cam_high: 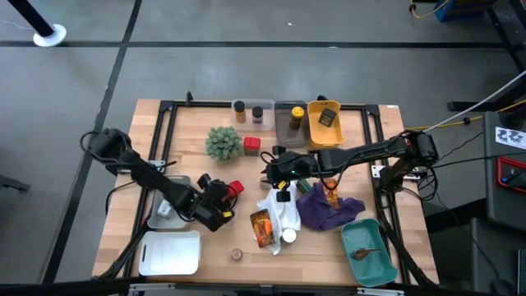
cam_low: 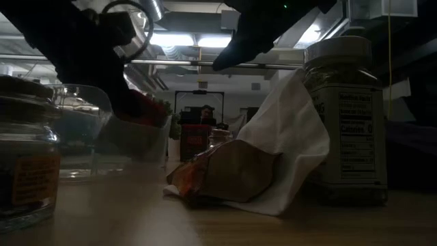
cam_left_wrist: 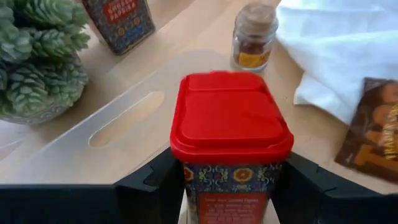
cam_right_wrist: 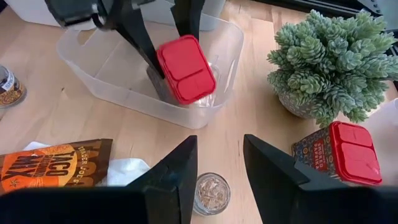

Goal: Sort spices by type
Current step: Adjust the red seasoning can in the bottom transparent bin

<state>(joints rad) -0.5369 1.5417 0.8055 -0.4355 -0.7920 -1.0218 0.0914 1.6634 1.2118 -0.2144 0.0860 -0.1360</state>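
Observation:
My left gripper [cam_high: 223, 196] is shut on a red-lidded spice tin [cam_left_wrist: 230, 124], at the end of a clear plastic tub [cam_right_wrist: 124, 68]. My right gripper [cam_right_wrist: 221, 168] is open and hovers over a small clear jar [cam_right_wrist: 210, 194] standing on the table between its fingers, without touching it. A second red tin [cam_right_wrist: 341, 152] stands beside the spiky green plant [cam_high: 223, 142]. An orange taco-mix packet [cam_high: 261, 226] lies against the white cloth [cam_high: 283, 212]. Two slim jars [cam_high: 248, 112] stand at the far edge. A small glass jar stands near the front edge. My left gripper pinches the red tin between its two fingers [cam_left_wrist: 155, 186], which lie on opposite side walls of the patterned body [cam_left_wrist: 230, 180] just below the lid. The lid [cam_right_wrist: 186, 67] faces up. Whether the tin's bottom rests in the tub is hidden.
A purple cloth [cam_high: 329, 210] lies right of the white one. A grey bin [cam_high: 289, 119] and a yellow bin [cam_high: 323, 123] sit at the far edge, a teal bin [cam_high: 368, 251] at the near right and a white tray [cam_high: 168, 251] at the near left. A black frame [cam_high: 164, 123] rims the table.

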